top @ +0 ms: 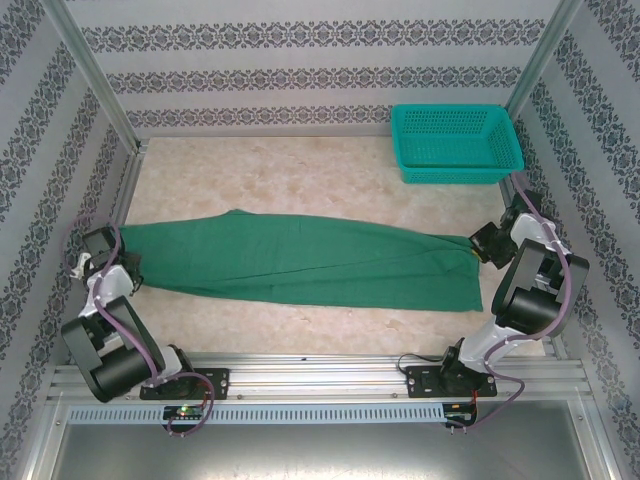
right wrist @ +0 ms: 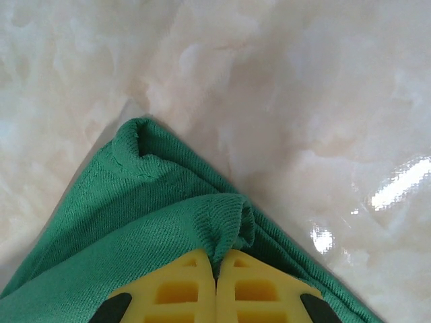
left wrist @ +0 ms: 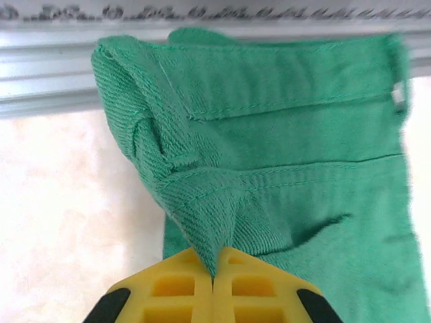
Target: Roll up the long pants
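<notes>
The long pants (top: 300, 262) lie flat on the worktop (top: 300, 175), folded lengthwise. Their long axis runs left to right, with the stitched waistband end at the left and the hem end at the right. The left tool (left wrist: 214, 269) is clamped together on a pinch of waistband fabric. The right tool (right wrist: 217, 266) is clamped on the hem corner. A teal basket (top: 458, 170) stands at the far right, apart from the pants.

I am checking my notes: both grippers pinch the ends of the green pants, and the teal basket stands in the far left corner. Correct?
One error: the teal basket stands in the far right corner, as the top view shows.
</notes>
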Controlling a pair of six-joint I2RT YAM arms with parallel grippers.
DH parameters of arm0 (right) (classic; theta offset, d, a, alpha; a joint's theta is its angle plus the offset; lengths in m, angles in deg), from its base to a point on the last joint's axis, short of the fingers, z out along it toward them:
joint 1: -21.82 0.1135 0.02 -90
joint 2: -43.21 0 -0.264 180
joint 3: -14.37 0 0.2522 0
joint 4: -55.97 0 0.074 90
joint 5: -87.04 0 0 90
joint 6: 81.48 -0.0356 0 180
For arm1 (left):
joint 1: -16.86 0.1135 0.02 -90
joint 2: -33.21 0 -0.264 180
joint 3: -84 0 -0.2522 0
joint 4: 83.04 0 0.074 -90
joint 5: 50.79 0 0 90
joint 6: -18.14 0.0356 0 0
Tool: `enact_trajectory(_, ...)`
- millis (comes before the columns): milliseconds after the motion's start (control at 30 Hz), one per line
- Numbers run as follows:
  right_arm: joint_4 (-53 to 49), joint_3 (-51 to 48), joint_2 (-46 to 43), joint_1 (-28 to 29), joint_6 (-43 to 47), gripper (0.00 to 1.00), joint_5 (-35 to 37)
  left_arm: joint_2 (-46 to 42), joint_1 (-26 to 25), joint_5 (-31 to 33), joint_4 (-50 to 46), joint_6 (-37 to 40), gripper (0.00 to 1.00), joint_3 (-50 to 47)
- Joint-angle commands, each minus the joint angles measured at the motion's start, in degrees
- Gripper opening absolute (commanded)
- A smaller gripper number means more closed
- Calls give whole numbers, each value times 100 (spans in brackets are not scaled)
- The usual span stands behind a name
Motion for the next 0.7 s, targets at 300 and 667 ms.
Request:
enact_trajectory(300, -564, 1085, -265, 11, -148, 0, -56, 693, 37, -180, 249, 99, 0, 1315)
enact_trajectory(667, -925, 1163, -818, -111, -101, 0, -131, 556, 114, 20, -571, 324, 0, 2035)
